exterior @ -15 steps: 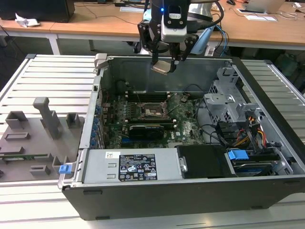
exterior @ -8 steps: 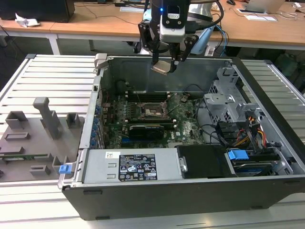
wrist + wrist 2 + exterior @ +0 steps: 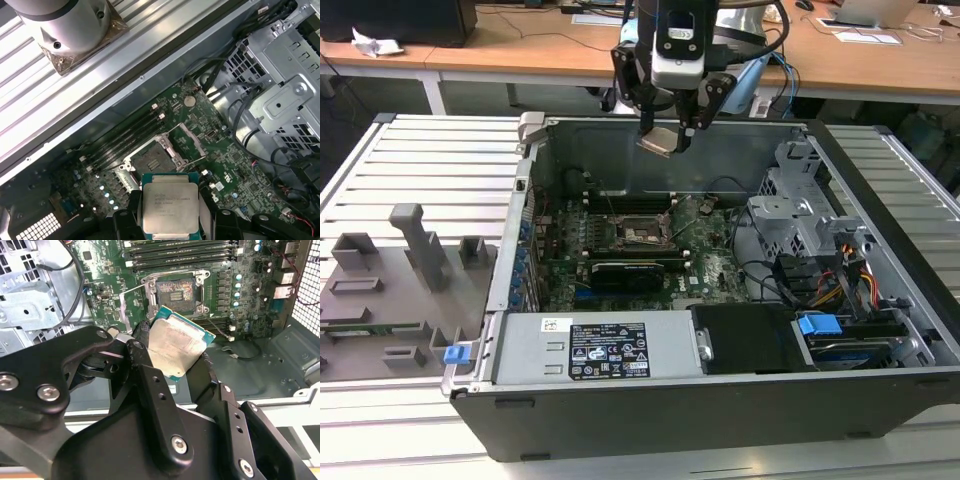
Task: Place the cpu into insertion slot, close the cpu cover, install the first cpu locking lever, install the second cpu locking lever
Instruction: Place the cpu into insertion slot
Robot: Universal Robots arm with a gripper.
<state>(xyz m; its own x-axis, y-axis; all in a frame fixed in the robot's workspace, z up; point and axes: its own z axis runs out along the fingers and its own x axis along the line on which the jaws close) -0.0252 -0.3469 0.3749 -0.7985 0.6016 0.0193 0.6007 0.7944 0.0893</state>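
tool (image 3: 665,138) pinching the cpu (image 3: 177,347), held high over the open computer case (image 3: 670,420) and well apart from the bare insertion slot (image 3: 175,291); none of the four steps judged complete.

A wooden desktop (image 3: 520,55) is being carried across the back of the exterior view on a white frame (image 3: 435,95), and the space beneath it is being left in shadow. A crumpled white paper (image 3: 365,42) and flat sheets (image 3: 868,36) are being held on that desktop. Nearer the camera, everything is being borne by a slatted metal table (image 3: 420,150). In the first wrist view its ribs (image 3: 30,75) are being lit brightly.
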